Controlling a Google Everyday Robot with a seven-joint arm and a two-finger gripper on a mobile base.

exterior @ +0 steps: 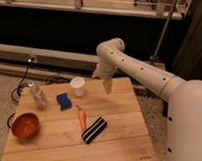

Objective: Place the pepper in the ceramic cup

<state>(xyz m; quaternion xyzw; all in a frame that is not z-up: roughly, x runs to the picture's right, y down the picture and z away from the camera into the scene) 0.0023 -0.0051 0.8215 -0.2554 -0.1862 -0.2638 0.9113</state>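
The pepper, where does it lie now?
In the camera view the pepper lies on the table, just left of the striped block and nearer than the ceramic cup; the gripper hangs right of that cup.

— Where is the pepper (82,118)?

— Flat on the table (121,127), around the middle. It is small, slender and orange-red, and it tapers to a point. It lies nearly front to back, with one end toward the rear of the table.

— And the cup (78,87)?

— Small, plain and white, a little wider at the rim. It stands upright with its mouth up, near the back edge. The pepper lies just in front of it, close but not touching.

— Your pincer (107,86)?

— It hangs over the back part of the table, to the right of the cup in the camera's view, apart from cup and pepper.
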